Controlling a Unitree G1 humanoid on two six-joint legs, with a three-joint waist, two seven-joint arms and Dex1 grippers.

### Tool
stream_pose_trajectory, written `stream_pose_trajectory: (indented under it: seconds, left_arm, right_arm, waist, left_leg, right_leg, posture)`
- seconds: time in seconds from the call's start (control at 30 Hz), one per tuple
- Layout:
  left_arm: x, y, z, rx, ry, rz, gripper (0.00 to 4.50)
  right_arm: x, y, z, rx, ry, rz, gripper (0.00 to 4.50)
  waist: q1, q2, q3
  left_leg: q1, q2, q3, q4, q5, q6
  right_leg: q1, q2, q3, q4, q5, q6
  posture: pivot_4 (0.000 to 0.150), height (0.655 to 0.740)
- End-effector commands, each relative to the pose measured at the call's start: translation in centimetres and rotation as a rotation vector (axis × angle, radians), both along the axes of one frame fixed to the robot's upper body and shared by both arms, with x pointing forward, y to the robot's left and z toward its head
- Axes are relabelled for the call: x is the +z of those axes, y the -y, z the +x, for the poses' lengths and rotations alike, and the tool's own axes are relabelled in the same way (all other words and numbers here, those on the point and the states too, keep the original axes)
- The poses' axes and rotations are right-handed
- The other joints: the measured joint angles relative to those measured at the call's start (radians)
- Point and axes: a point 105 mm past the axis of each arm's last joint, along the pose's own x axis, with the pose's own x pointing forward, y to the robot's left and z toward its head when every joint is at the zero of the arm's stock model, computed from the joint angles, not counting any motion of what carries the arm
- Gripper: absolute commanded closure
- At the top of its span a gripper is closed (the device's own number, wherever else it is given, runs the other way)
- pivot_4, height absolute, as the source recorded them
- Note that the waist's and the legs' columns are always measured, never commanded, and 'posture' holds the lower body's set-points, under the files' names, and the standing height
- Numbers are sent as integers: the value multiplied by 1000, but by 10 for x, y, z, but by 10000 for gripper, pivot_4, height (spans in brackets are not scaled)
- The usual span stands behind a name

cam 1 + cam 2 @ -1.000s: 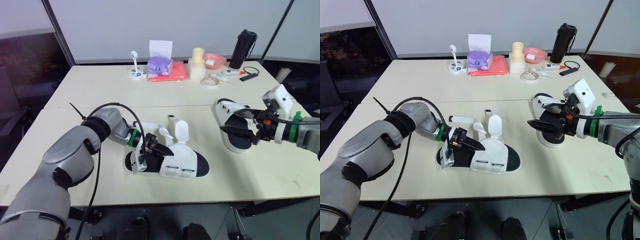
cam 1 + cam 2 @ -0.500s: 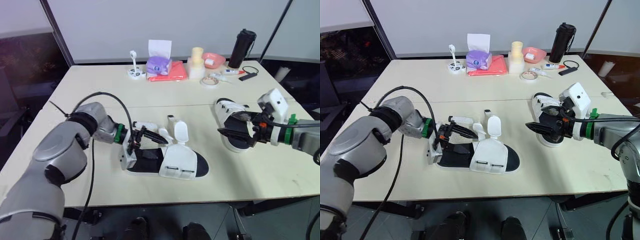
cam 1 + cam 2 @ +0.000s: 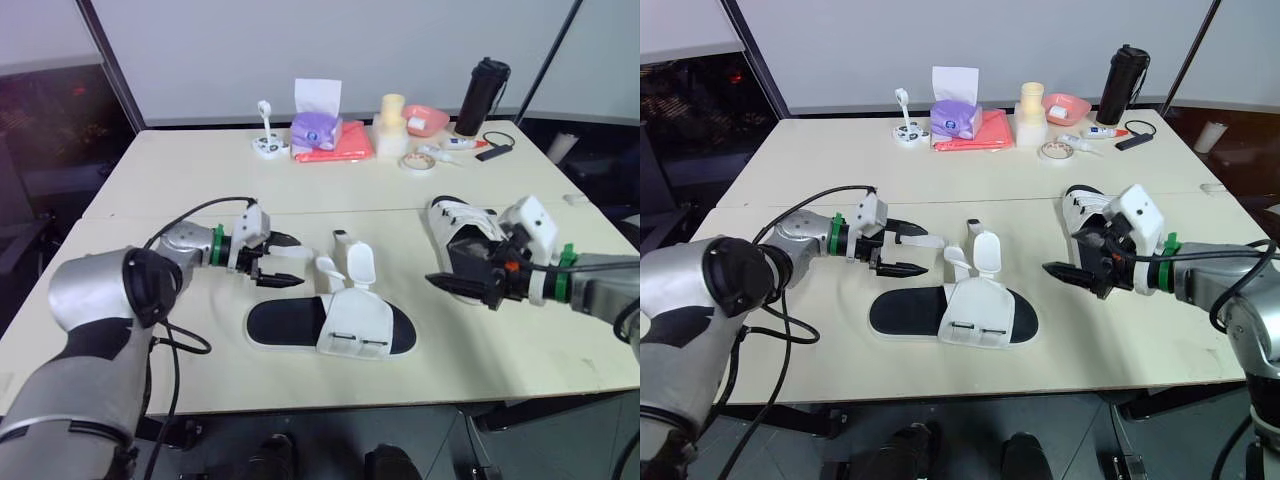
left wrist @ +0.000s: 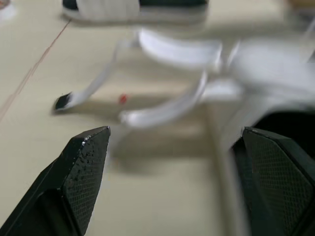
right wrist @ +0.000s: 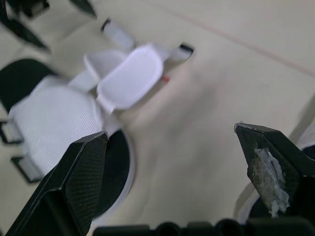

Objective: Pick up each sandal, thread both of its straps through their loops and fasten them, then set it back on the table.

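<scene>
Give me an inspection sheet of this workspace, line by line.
Surface: cream table, seam across the middle.
Job's things: near sandal lies flat, straps loose; far sandal sits by the right gripper.
Clutter: tissue box, red folder, black bottle, pink bowl, tape roll along the far edge.
Grippers: left gripper open, empty, beside the near sandal's straps; right gripper open, empty.
Cables: black cable loops off the left arm; second cable lies by the bottle.
Surroundings: white wall behind.

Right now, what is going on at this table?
A robot is working on two sandals. The left pincer is open beside the loose straps of the near sandal, which lies flat on the table, unfastened. The right pincer, also open, hangs by the second sandal, pointing toward the near one. Neither holds anything.
</scene>
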Motion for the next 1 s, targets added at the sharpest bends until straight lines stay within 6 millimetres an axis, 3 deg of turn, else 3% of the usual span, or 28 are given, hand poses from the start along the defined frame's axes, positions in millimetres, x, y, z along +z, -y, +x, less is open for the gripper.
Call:
stream_pose_trajectory:
  seconds: [0.03, 0.07, 0.17, 0.4, 0.73, 1.0]
  left_arm:
    - [29, -2, 7, 32, -46, -129, 691]
    - [33, -1, 8, 44, -67, -157, 691]
    - [44, 0, 10, 68, -102, -217, 0]
    - [32, 4, 15, 126, -90, -226, 0]
    - [16, 1, 9, 104, -164, -222, 0]
    - [0, -12, 2, 112, -248, -178, 0]
  right_arm:
    - [2, -9, -9, 72, 56, -58, 0]
    - [-2, -13, -12, 95, 47, -60, 0]
    - [-10, -25, -20, 161, 26, -54, 8862]
    - [-31, -38, -19, 235, 14, -103, 44795]
    - [-69, -50, -12, 315, -50, -126, 44795]
    - [-78, -64, 0, 384, -28, -107, 44795]
  waist:
    - [-11, 0, 0]
    - [-15, 0, 0]
    - [-21, 0, 0]
    - [-27, -1, 0]
    - [-26, -2, 1]
    - [-33, -2, 1]
  left_leg:
    - [0, 0, 0, 0, 0, 0]
    - [0, 0, 0, 0, 0, 0]
    - [2, 1, 0, 0, 0, 0]
    - [4, 1, 1, 0, 0, 0]
    - [4, 1, 1, 0, 0, 0]
    - [5, 1, 1, 0, 0, 0]
  right_leg:
    - [0, 0, 0, 0, 0, 0]
    - [0, 0, 0, 1, 0, 0]
    - [0, 0, 0, 2, 0, 0]
    - [1, 0, 0, 2, 0, 0]
    - [1, 0, 0, 3, 0, 0]
    - [1, 0, 0, 3, 0, 0]
  posture:
    - [1500, 7400]
    - [1500, 7400]
    - [1500, 7400]
    - [1500, 7400]
    - [1500, 7400]
    - [1500, 7400]
